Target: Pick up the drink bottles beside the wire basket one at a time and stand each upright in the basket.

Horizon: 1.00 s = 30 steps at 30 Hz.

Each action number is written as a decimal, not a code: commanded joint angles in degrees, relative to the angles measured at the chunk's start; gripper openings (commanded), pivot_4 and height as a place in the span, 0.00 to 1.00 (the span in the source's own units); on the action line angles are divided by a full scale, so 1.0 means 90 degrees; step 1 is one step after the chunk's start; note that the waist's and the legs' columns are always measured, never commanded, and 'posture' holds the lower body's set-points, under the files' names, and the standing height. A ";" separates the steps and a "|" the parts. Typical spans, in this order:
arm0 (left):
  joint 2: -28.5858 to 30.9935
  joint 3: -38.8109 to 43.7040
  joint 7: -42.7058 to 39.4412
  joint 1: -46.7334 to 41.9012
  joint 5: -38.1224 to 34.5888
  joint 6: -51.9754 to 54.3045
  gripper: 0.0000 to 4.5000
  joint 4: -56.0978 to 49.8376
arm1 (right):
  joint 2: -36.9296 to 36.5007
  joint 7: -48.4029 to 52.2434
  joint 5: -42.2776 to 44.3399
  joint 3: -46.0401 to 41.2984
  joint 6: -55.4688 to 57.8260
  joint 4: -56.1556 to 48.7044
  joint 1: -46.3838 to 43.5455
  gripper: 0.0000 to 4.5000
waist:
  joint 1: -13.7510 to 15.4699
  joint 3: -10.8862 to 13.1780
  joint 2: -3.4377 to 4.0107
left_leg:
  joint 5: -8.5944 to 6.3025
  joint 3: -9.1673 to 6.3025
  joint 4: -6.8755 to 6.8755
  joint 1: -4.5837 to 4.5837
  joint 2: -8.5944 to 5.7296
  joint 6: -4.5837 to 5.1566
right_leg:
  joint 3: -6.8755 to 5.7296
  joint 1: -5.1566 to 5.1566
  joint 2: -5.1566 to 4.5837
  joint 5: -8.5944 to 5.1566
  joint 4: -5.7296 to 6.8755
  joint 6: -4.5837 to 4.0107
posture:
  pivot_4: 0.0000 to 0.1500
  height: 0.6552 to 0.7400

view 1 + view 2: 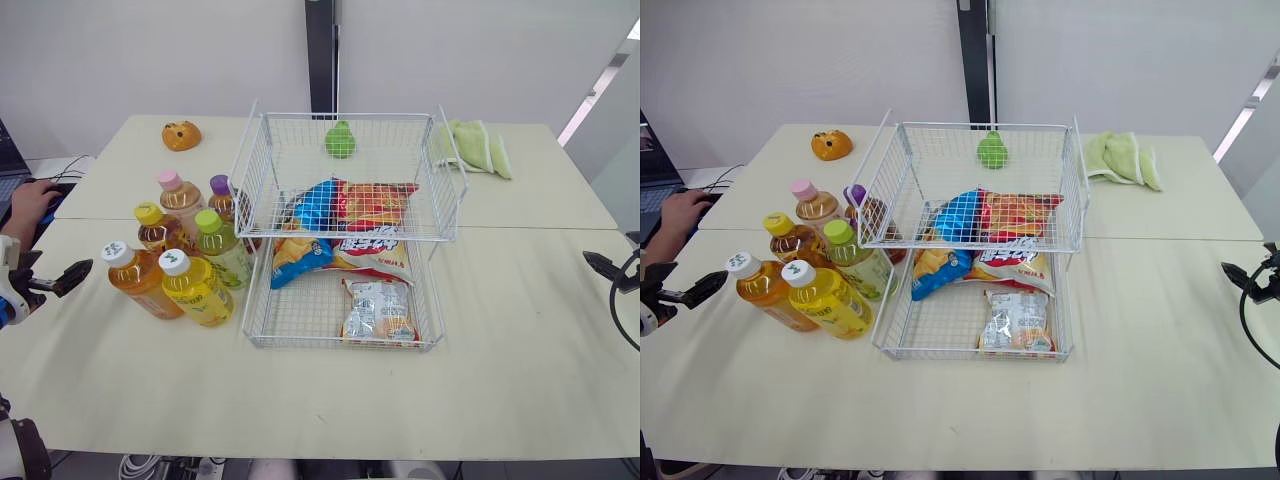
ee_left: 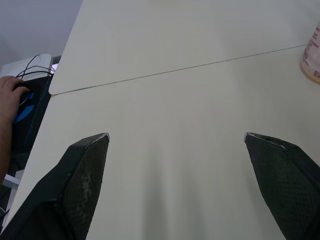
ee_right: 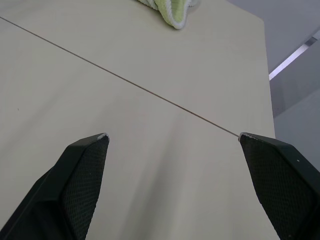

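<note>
"White wire is making up the two-tier basket (image 1: 296, 318), right? Where is it sitting?"

"It is sitting in the middle of the bench (image 1: 500, 350), with snack bags (image 1: 372, 205) lying in the lower tier. No bottle is standing in it."

"So where are the bottles (image 1: 195, 288) waiting?"

"All six are standing in a cluster just beside the basket's left side. Two white-capped ones are standing nearest the bench's near edge. A yellow-capped one (image 1: 160, 228) and a green-capped one (image 1: 222, 248) are standing behind them. A pink-capped one (image 1: 180, 198) and a purple-capped one (image 1: 222, 198) are standing furthest back. The green-capped and purple-capped ones are pressing close against the wire."

"What is the left tool (image 2: 175, 135) doing?"

"It is hovering at the bench's left edge, apart from the bottles. Its fingers (image 2: 82, 170) are spreading wide and holding nothing, with bare bench showing between them."

"And the right tool (image 3: 172, 135)?"

"It is hanging at the bench's right edge, well apart from the basket, also gaping wide and holding nothing."

"Is anything else lying about?"

"An orange toy (image 1: 181, 135) is resting near the far left corner. A green cloth (image 1: 478, 146) is lying by the far edge, just right of the basket. A green pear-shaped toy (image 1: 340, 140) is showing at the back of the upper tier. I cannot tell whether it is sitting inside or behind. A person's hand (image 1: 30, 205) is resting beyond the bench's left edge."
</note>
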 commanded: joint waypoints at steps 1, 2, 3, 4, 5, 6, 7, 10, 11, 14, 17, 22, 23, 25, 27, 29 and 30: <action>0.0221 0.0055 0.0082 -0.0110 -0.0012 -0.0123 1.00 0.0022 | -0.0240 -0.0054 0.0114 -0.0169 -0.0071 -0.0175 0.0038 0.99 | 0.0000 0.0000 0.0000 | 0.0000 0.0000 0.0000 0.0000 0.0000 0.0000 | 0.0000 0.0000 0.0000 0.0000 0.0000 0.0000 | 1.00 1.00; 0.0202 0.0053 0.0150 -0.0159 -0.0003 -0.0142 1.00 0.0055 | -0.0253 -0.0080 0.0106 -0.0179 -0.0077 -0.0179 0.0064 0.99 | 0.0001 0.0000 0.0000 | 0.0000 0.0000 0.0000 0.0000 0.0000 0.0000 | 0.0000 0.0000 0.0000 0.0000 0.0000 0.0000 | 1.00 1.00; 0.0190 0.0049 0.0205 -0.0197 0.0005 -0.0157 1.00 0.0080 | -0.0264 -0.0093 0.0106 -0.0190 -0.0078 -0.0178 0.0080 0.99 | 0.0004 0.0000 0.0000 | 0.0000 -0.0001 0.0000 0.0000 0.0000 0.0000 | 0.0000 0.0000 0.0000 0.0000 0.0001 0.0000 | 1.00 1.00; 0.0185 0.0045 0.0228 -0.0221 0.0009 -0.0170 1.00 0.0103 | -0.0269 -0.0100 0.0110 -0.0199 -0.0078 -0.0182 0.0094 0.99 | 0.0006 0.0000 0.0000 | 0.0000 -0.0001 0.0001 0.0000 0.0000 0.0000 | 0.0000 0.0000 0.0000 0.0000 0.0002 0.0000 | 1.00 1.00; 0.0186 0.0041 0.0233 -0.0237 0.0010 -0.0187 1.00 0.0124 | -0.0272 -0.0103 0.0114 -0.0204 -0.0079 -0.0187 0.0104 0.99 | 0.0007 0.0000 0.0000 | 0.0000 -0.0001 0.0003 0.0000 0.0000 0.0000 | 0.0000 0.0000 0.0000 0.0000 0.0002 0.0000 | 1.00 1.00; 0.0186 0.0035 0.0239 -0.0249 0.0011 -0.0204 1.00 0.0145 | -0.0274 -0.0131 0.0118 -0.0214 -0.0084 -0.0199 0.0121 0.99 | 0.0008 0.0000 0.0000 | 0.0000 0.0000 0.0003 0.0000 -0.0001 0.0000 | 0.0001 0.0000 0.0000 0.0000 0.0002 0.0000 | 1.00 1.00; 0.0187 0.0028 0.0243 -0.0265 0.0014 -0.0216 1.00 0.0168 | -0.0273 -0.0145 0.0129 -0.0222 -0.0076 -0.0225 0.0137 0.99 | 0.0007 0.0000 0.0000 | 0.0000 0.0000 0.0004 0.0000 -0.0001 0.0000 | 0.0001 0.0000 0.0000 0.0000 0.0003 0.0000 | 1.00 1.00; 0.0199 0.0005 0.0249 -0.0322 0.0030 -0.0264 1.00 0.0242 | -0.0267 -0.0165 0.0152 -0.0239 -0.0070 -0.0288 0.0190 0.99 | 0.0000 0.0000 0.0000 | 0.0000 0.0000 0.0007 0.0000 0.0000 0.0000 | 0.0001 0.0000 0.0000 0.0000 0.0007 0.0000 | 1.00 1.00; 0.0203 -0.0003 0.0251 -0.0342 0.0037 -0.0275 1.00 0.0263 | -0.0266 -0.0171 0.0154 -0.0241 -0.0073 -0.0291 0.0203 0.99 | 0.0000 0.0000 0.0000 | 0.0000 0.0000 0.0008 0.0000 0.0000 0.0000 | 0.0001 0.0000 0.0000 0.0000 0.0009 0.0000 | 1.00 1.00; 0.0216 -0.0021 0.0258 -0.0386 0.0054 -0.0303 1.00 0.0305 | -0.0268 -0.0183 0.0156 -0.0262 -0.0061 -0.0297 0.0224 0.99 | 0.0000 0.0000 0.0000 | 0.0000 0.0000 0.0012 0.0000 0.0000 0.0000 | 0.0001 0.0000 0.0000 0.0000 0.0012 0.0000 | 1.00 1.00; 0.0228 -0.0021 0.0263 -0.0405 0.0058 -0.0336 1.00 0.0339 | -0.0273 -0.0188 0.0160 -0.0287 -0.0048 -0.0319 0.0241 0.99 | 0.0001 0.0000 0.0000 | 0.0000 0.0000 0.0014 0.0000 0.0001 0.0000 | 0.0001 0.0000 0.0000 0.0000 0.0012 0.0000 | 1.00 1.00; 0.0233 -0.0042 0.0263 -0.0424 0.0087 -0.0406 1.00 0.0421 | -0.0265 -0.0217 0.0142 -0.0321 -0.0067 -0.0333 0.0287 0.99 | 0.0002 0.0000 0.0000 | 0.0000 -0.0001 0.0019 0.0000 0.0001 0.0000 | 0.0001 0.0000 0.0000 -0.0001 0.0016 0.0000 | 1.00 1.00; 0.0236 -0.0038 0.0258 -0.0425 0.0083 -0.0411 1.00 0.0432 | -0.0266 -0.0224 0.0145 -0.0332 -0.0063 -0.0344 0.0303 0.99 | 0.0002 0.0000 0.0000 | 0.0000 -0.0001 0.0019 0.0000 0.0001 0.0000 | 0.0001 0.0000 0.0000 -0.0001 0.0017 0.0000 | 1.00 1.00; 0.0237 -0.0029 0.0272 -0.0447 0.0076 -0.0420 1.00 0.0462 | -0.0261 -0.0302 0.0139 -0.0349 -0.0055 -0.0372 0.0314 0.99 | 0.0002 0.0000 0.0000 | -0.0001 -0.0002 0.0021 0.0000 0.0001 0.0000 | 0.0001 0.0000 0.0000 -0.0001 0.0019 0.0000 | 1.00 1.00; 0.0237 -0.0025 0.0292 -0.0459 0.0078 -0.0432 1.00 0.0484 | -0.0263 -0.0430 0.0097 -0.0351 -0.0130 -0.0360 0.0306 0.99 | 0.0002 0.0000 0.0000 | -0.0001 -0.0001 0.0022 0.0000 0.0001 0.0000 | 0.0001 0.0000 0.0000 -0.0001 0.0020 0.0000 | 1.00 1.00; 0.0237 -0.0018 0.0375 -0.0461 0.0091 -0.0467 1.00 0.0500 | -0.0245 -0.0714 0.0062 -0.0378 -0.0178 -0.0353 0.0245 0.99 | 0.0001 0.0000 0.0000 | -0.0001 -0.0001 0.0023 0.0000 0.0002 0.0000 | 0.0001 0.0000 0.0000 -0.0001 0.0021 0.0000 | 1.00 1.00; 0.0228 -0.0003 0.0407 -0.0468 0.0077 -0.0479 1.00 0.0504 | -0.0183 -0.0872 0.0150 -0.0480 -0.0223 -0.0374 0.0193 0.99 | 0.0001 0.0000 0.0000 | -0.0001 -0.0002 0.0023 0.0000 0.0002 0.0000 | 0.0001 0.0000 0.0000 -0.0001 0.0022 0.0000 | 1.00 1.00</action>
